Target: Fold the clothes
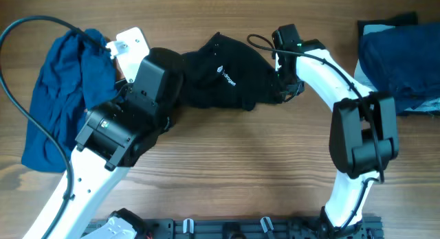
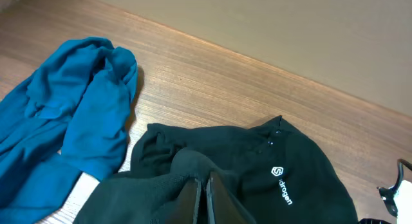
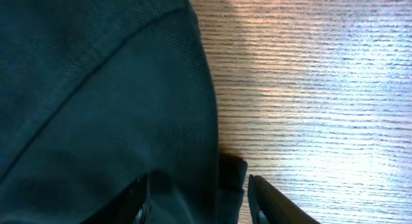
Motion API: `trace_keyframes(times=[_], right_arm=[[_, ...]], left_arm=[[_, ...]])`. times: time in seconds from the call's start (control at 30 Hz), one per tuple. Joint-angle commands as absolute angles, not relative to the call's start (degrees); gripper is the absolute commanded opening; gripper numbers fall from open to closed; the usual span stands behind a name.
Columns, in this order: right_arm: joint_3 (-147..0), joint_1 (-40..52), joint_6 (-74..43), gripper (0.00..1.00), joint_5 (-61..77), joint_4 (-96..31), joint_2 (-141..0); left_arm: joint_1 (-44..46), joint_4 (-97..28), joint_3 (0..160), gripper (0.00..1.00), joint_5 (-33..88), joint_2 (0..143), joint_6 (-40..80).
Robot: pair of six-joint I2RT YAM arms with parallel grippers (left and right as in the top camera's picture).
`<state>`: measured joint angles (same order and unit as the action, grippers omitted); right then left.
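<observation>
The clothes, a black T-shirt (image 1: 227,77) with a small white logo (image 2: 278,172), lie crumpled at the middle back of the table. In the left wrist view my left gripper (image 2: 205,197) is shut, with a fold of the black fabric bunched up at its tips on the shirt's left side. In the overhead view the arm's own body hides those fingers. At the shirt's right edge, my right gripper (image 1: 287,88) (image 3: 196,199) stands open astride the hem. One finger (image 3: 138,201) lies over the cloth, and the other (image 3: 264,198) is just off it above the wood.
A bright blue garment (image 1: 62,101) (image 2: 71,121) lies heaped at the far left. Dark navy and pale blue garments (image 1: 399,60) are piled at the back right. A black cable (image 1: 261,41) loops by the right wrist.
</observation>
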<state>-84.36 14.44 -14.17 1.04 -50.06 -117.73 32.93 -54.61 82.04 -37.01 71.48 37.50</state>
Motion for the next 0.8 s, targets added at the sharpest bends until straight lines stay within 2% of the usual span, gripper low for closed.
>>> trace_keyframes(times=[0.0,0.13,0.27,0.33,0.6,0.63,0.67,0.77], right_arm=[[-83.85,14.41,-15.49,0.46,-0.21,-50.37,-119.17],[-83.85,14.41,-15.66,0.4,-0.21,-50.41,-119.17],[-83.81,14.41,-16.64,0.23,-0.21,-50.41,-119.17],[-83.4,14.41,-16.69,0.18,-0.21,-50.28,-119.17],[-80.18,14.41,-17.43,0.19,0.23,-47.9,-119.17],[-80.18,14.41,-17.37,0.09,0.86,-47.81,-119.17],[-80.18,14.39,-17.37,0.04,1.69,-47.72,-119.17],[-80.36,14.39,-17.41,0.04,3.62,-47.57,-119.13]], left_arm=[[32.6,-54.3,82.98,0.04,-38.04,71.68,36.42],[32.6,-54.3,82.98,0.04,-38.04,71.68,36.42],[32.6,-54.3,82.98,0.04,-38.04,71.68,36.42],[32.6,-54.3,82.98,0.04,-38.04,71.68,36.42],[32.6,-54.33,82.98,0.04,-38.02,71.68,36.42],[32.6,-54.33,82.98,0.04,-38.02,71.68,36.42],[32.6,-54.33,82.98,0.04,-38.02,71.68,36.42],[32.6,-54.33,82.98,0.04,-38.02,71.68,36.42]])
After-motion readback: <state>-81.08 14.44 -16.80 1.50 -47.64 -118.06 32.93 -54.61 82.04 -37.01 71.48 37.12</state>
